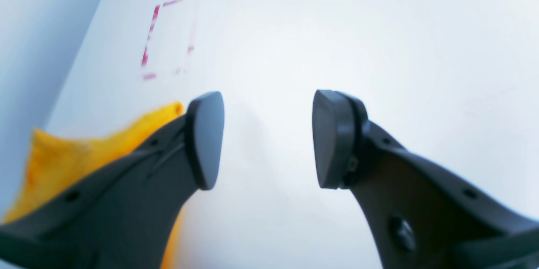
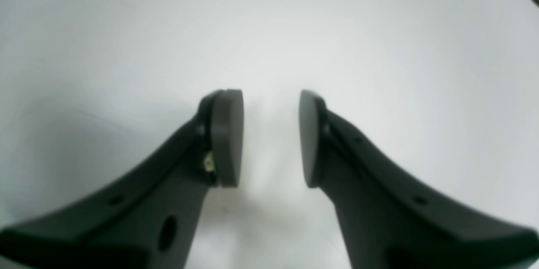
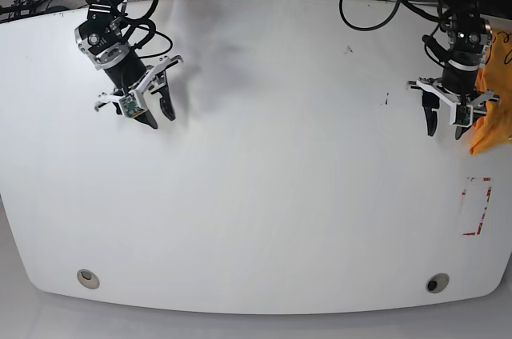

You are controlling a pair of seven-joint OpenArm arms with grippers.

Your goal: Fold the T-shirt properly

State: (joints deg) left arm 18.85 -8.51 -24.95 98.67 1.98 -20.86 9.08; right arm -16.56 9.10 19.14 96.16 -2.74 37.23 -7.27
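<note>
Nearest you on the white bench [image 3: 256, 195], a red dashed rectangle [image 3: 478, 206] marks the right edge. Farther back, your left gripper [image 3: 448, 126] hangs with its fingers [image 1: 206, 138] parted and empty, just beside the T-shirt [image 3: 494, 91], which lies bunched at the bench's far right edge. Across the bench, your right gripper [image 3: 158, 112] hovers over bare surface, fingers [image 2: 229, 136] apart, holding nothing.

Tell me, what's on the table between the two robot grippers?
Nothing: the base view shows only bare white table between the right gripper and left gripper.
</note>
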